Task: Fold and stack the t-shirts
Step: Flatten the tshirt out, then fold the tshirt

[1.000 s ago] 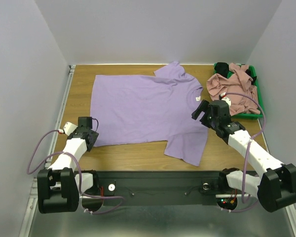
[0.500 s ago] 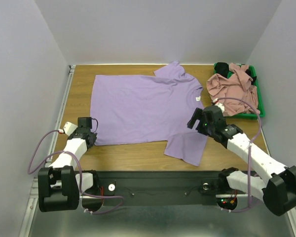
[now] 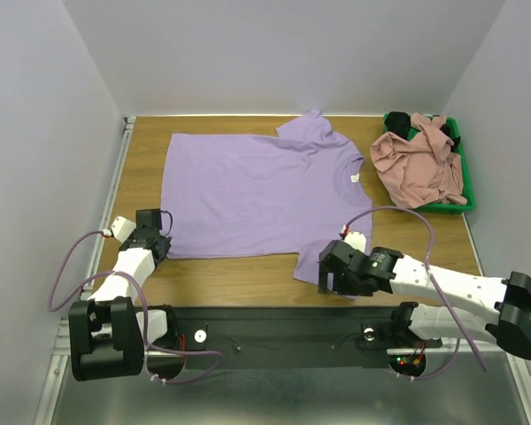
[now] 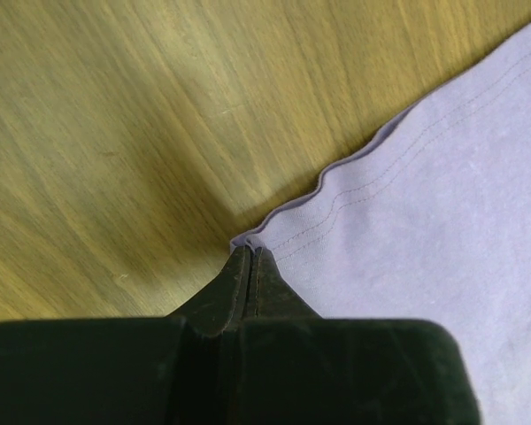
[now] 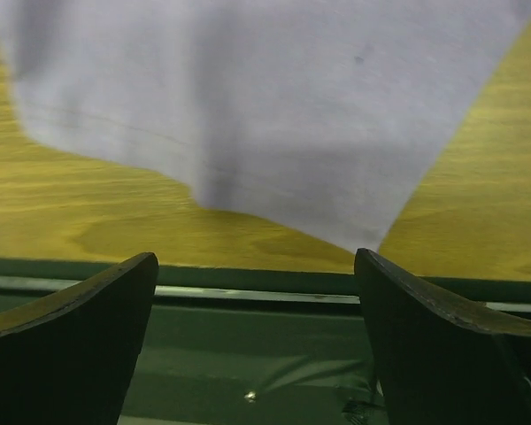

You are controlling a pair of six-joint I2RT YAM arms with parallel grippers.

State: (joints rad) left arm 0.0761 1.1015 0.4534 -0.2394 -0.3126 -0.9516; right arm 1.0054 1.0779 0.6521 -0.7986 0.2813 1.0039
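The lavender t-shirt (image 3: 257, 190) lies spread flat on the wooden table, collar to the right. My left gripper (image 3: 157, 241) sits at its near left hem corner. In the left wrist view the gripper (image 4: 250, 252) is shut on that hem corner of the t-shirt (image 4: 442, 177). My right gripper (image 3: 329, 276) hovers low over the near sleeve at the table's front edge. In the right wrist view it (image 5: 255, 257) stands wide open, the sleeve (image 5: 265, 97) just beyond its tips and nothing between them. A pink t-shirt (image 3: 416, 164) and a black t-shirt (image 3: 398, 119) lie crumpled in the bin.
A green plastic bin (image 3: 451, 208) stands at the table's right edge, at the back. The black mounting rail (image 3: 283, 332) runs along the near edge, directly under the right gripper. White walls close in the table on three sides.
The right arm has swung from beside the collar down and leftwards to the near sleeve at the front edge. The left arm has stayed at the hem corner.
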